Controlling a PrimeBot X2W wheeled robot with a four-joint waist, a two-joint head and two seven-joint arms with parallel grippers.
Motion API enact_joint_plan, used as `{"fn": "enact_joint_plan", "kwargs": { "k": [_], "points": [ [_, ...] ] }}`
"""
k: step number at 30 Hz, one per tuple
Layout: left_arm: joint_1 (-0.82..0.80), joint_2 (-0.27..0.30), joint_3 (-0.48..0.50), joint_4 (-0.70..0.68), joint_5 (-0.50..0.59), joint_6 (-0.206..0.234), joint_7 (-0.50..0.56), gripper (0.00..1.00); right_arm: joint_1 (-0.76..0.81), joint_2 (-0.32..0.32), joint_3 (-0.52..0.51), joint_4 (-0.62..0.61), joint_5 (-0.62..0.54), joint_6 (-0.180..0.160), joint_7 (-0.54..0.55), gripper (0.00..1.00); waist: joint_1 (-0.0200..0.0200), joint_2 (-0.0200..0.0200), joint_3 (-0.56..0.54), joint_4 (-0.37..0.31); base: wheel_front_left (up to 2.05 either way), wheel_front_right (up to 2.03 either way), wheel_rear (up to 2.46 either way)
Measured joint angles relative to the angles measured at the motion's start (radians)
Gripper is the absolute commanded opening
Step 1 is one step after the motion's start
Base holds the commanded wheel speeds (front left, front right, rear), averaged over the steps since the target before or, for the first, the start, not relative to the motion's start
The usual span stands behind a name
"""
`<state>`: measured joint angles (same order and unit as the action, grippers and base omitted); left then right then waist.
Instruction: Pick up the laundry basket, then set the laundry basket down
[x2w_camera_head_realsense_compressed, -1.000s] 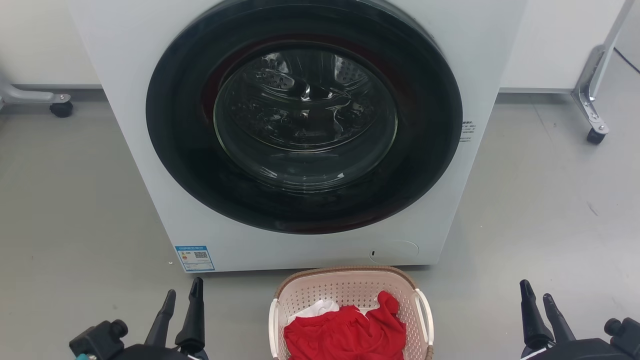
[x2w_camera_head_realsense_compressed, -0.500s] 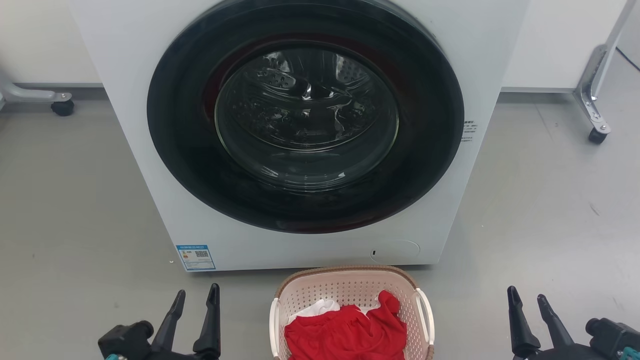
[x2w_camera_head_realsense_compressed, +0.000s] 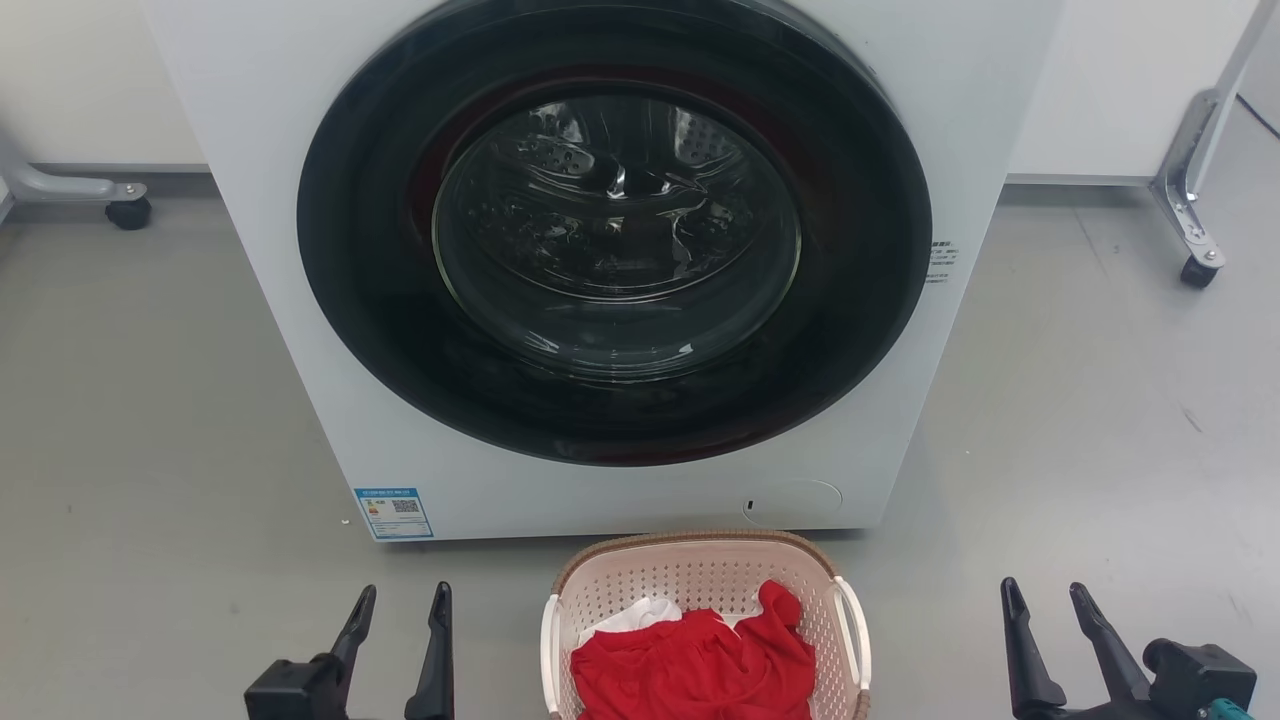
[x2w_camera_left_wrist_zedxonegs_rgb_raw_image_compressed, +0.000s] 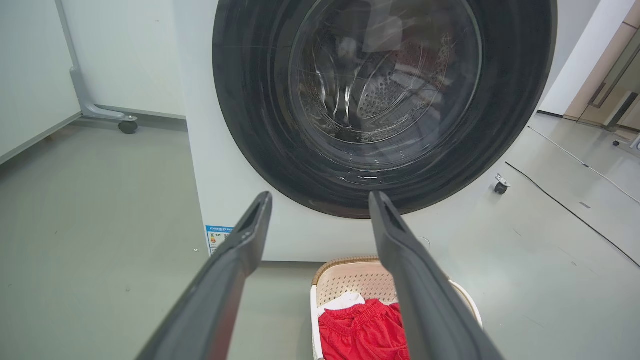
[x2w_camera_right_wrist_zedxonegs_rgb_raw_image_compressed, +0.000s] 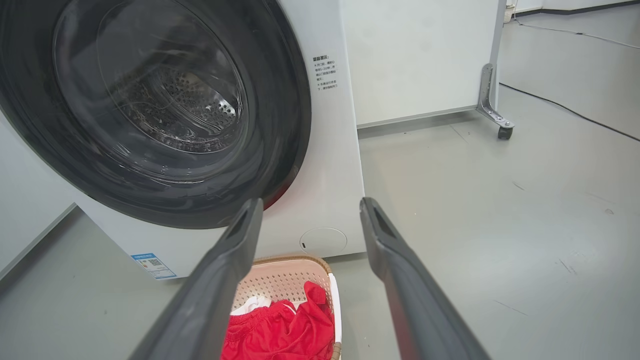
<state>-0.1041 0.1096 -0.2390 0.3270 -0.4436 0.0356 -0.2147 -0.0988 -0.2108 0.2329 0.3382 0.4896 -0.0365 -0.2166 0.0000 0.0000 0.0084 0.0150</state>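
One laundry basket (x2w_camera_head_realsense_compressed: 700, 575) sits between the left gripper (x2w_camera_head_realsense_compressed: 404, 592) and right gripper (x2w_camera_head_realsense_compressed: 1043, 588), both jaws spread.

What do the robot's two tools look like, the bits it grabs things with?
The left tool and the right tool look alike. Each has two long, slim, matt dark grey fingers that taper to narrow tips. The wrist views show a shallow recess on the inner face near each tip. The fingers rise from a blocky black body. A small teal part shows at the right tool's base.
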Motion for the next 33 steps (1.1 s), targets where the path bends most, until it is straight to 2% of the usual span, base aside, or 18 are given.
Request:
{"fn": "enact_joint_plan", "kwargs": {
  "k": [12, 33],
  "points": [
    [-0.002, -0.001, -0.022, 0.036, 0.122, 0.019, -0.035, 1.0, -0.01, -0.008, 0.026, 0.012, -0.114, -0.017, -0.033, 1.0, 0.0, 0.0, 0.002, 0.003, 0.0, 0.0, 0.0],
    [-0.007, -0.016, -0.003, 0.065, 0.123, 0.029, -0.035, 1.0, -0.01, -0.004, 0.005, 0.018, -0.119, -0.016, -0.033, 1.0, 0.0, 0.0, 0.015, 0.005, 0.0, 0.0, 0.0]
  ]
}}
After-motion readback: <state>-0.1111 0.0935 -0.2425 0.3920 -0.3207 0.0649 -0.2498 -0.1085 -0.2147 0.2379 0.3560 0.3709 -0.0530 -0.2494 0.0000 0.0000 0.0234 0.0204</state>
